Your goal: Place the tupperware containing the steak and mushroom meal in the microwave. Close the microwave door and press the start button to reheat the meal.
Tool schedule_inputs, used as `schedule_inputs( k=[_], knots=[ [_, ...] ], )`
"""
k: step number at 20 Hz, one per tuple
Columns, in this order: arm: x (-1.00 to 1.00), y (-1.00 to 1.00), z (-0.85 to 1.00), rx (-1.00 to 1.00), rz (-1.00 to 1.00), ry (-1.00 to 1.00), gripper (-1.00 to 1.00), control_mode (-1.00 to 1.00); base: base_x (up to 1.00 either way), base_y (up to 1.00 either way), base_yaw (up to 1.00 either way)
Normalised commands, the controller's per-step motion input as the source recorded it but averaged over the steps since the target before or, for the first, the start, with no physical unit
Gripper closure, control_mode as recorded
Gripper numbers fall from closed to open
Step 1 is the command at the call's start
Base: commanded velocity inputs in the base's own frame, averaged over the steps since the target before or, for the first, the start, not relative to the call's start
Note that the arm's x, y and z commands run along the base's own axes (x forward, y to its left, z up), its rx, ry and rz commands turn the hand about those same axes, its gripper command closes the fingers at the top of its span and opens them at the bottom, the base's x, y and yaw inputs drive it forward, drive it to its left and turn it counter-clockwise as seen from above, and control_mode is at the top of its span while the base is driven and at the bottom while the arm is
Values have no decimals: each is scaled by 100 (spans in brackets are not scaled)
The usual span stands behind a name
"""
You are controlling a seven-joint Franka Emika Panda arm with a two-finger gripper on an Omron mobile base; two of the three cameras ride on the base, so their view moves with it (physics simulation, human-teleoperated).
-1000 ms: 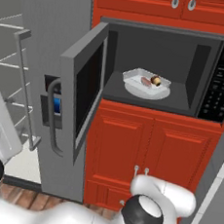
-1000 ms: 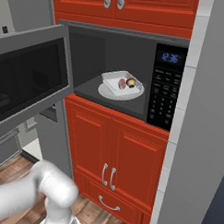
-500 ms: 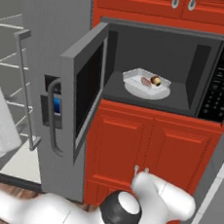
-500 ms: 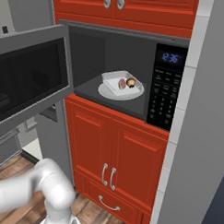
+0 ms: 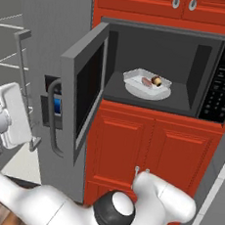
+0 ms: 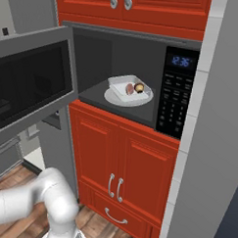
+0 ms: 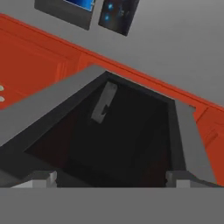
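Gripper [image 7: 111, 179] fingers [image 7: 41, 177] standing spread wide, gripping nothing. Microwave door [image 7: 109, 135] glass sitting ahead, between fingers. Tupperware [image 5: 148, 82] with steak [image 5: 146, 82], mushroom [image 5: 156, 81] resting inside microwave [image 5: 160, 70], door hanging open.

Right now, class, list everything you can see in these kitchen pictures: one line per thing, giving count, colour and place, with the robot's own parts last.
microwave: one, grey with dark cavity, built in above the red cabinets.
microwave door: one, grey frame with dark glass, swung open to the left.
keypad panel: one, black with blue display, right side of the microwave.
tupperware: one, translucent whitish, on the round plate inside the cavity.
steak: one, reddish-pink, in the tupperware.
mushroom: one, brown, beside the steak.
round plate: one, pale grey, on the cavity floor.
cabinet doors: red, above and below the microwave.
fridge: one, grey, left of the microwave.
gripper: one, open, facing the door's glass.
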Motion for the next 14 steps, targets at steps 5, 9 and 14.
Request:
schedule_inputs(
  k=[5,9,14],
  knots=[
    [53,-29,-14,0,-7,0,-100,-100,0,0,0],
    [16,-41,-20,0,-8,0,-100,-100,0,0,0],
    [-37,-74,-13,0,-12,-1,-100,-100,0,0,0]
  ],
)
